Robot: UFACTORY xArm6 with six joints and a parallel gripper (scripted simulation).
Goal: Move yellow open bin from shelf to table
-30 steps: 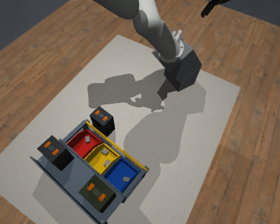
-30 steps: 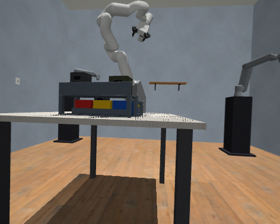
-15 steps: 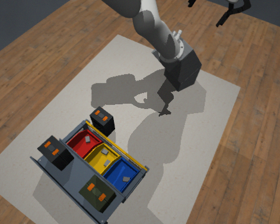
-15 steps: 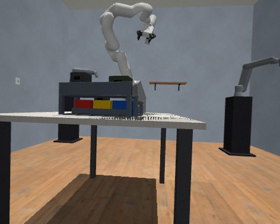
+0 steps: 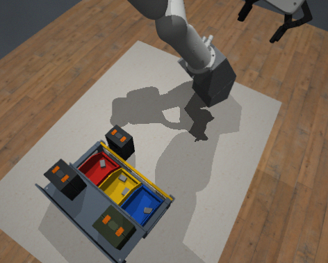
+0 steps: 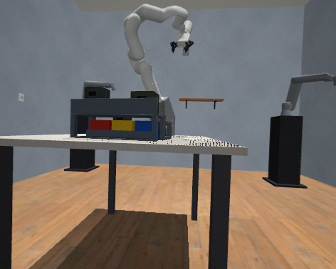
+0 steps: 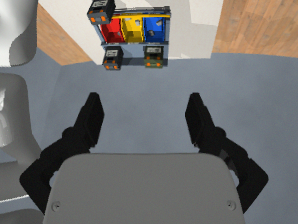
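Note:
The yellow open bin [image 5: 111, 187] [image 6: 123, 125] [image 7: 132, 35] sits in the shelf [image 5: 80, 209] [image 6: 113, 107] between the red bin [image 5: 94, 172] [image 6: 100, 124] [image 7: 112, 32] and the blue bin [image 5: 136, 205] [image 6: 143, 126] [image 7: 154, 35]. Two grey parts lie in the yellow bin; one grey part shows in the red and one in the blue. All three bins look level. My gripper [image 5: 257, 28] [image 6: 180, 49] [image 7: 144, 103] is open and empty, high above the table top [image 5: 246, 118] [image 6: 131, 146] and well away from the shelf.
A black case [image 5: 65, 178] [image 7: 113, 57] and an olive case [image 5: 115, 227] [image 7: 154, 56] stand on the shelf's top board. Another black case [image 5: 119, 140] [image 7: 101, 11] stands beside the front corner near the red bin. A yellow rail [image 5: 137, 172] runs along the shelf's front.

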